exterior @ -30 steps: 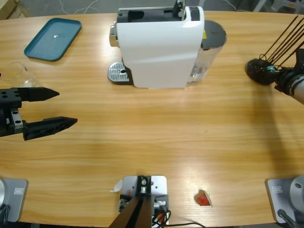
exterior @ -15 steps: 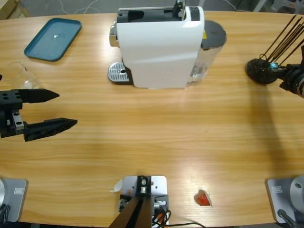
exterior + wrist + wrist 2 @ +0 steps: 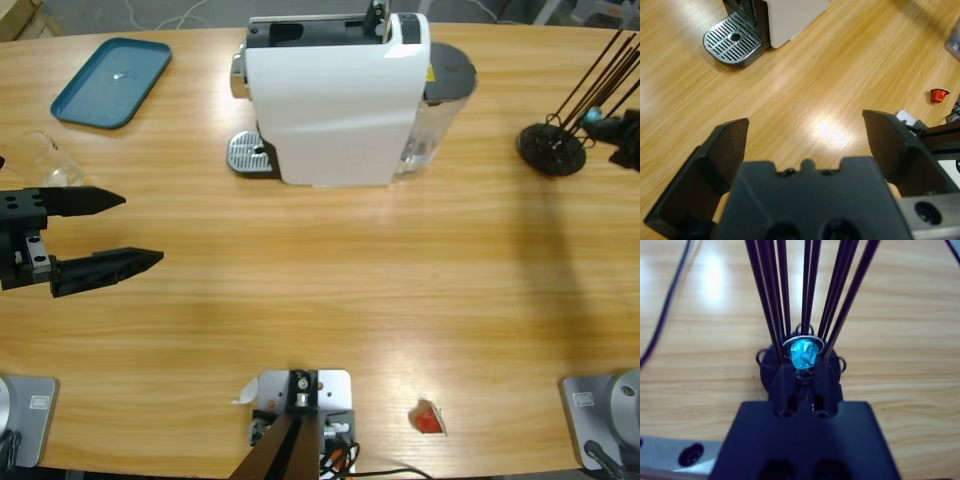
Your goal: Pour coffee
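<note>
Closest to the table's front edge lies a small red foil capsule, on bare wood and well apart from everything else; it also shows far off in the left wrist view.

Further in, at the left edge, the left gripper hovers over the long wooden table with its two black jaws spread wide and nothing between them. Just behind it stands a clear drinking glass; whether the coffee is in it I cannot tell.

In the middle sits a boxy white coffee machine, with its round slotted metal drip tray sticking out on its left side. Beyond the glass, near the far left corner, lies a flat teal plastic tray.

Over at the right edge, the right gripper is pinched tight on a crumpled blue foil capsule, right against a black wire capsule rack whose thin rods fan upward.
</note>
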Robot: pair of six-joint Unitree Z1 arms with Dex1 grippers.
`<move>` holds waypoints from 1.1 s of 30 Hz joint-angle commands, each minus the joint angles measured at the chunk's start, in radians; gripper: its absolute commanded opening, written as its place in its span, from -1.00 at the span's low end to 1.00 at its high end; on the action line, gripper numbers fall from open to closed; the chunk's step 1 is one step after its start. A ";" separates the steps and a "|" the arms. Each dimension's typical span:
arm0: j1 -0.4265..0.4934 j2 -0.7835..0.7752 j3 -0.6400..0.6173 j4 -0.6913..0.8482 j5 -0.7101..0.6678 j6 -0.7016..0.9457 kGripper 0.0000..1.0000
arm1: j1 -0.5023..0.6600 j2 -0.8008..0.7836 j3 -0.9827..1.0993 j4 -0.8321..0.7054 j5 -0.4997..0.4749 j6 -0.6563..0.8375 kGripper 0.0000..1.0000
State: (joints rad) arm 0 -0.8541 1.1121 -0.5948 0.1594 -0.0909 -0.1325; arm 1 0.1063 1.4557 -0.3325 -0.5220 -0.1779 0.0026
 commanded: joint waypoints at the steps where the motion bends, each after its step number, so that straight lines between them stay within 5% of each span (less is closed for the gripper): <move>1: -0.015 -0.008 0.039 -0.017 0.005 -0.021 0.96 | 0.015 -0.138 -0.114 0.131 0.012 -0.013 -1.00; 23: -0.025 -0.020 0.040 -0.022 0.005 -0.023 0.97 | 0.106 -0.449 -0.317 0.551 -0.077 -0.003 -1.00; 33: -0.035 -0.029 0.001 0.040 0.052 0.043 0.97 | 0.310 -0.457 -0.384 0.606 0.433 -0.119 -1.00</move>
State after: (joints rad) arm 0 -0.8751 1.1120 -0.5946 0.1475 -0.0900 -0.1424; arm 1 0.2731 0.9791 -0.6460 0.0365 0.0155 -0.0381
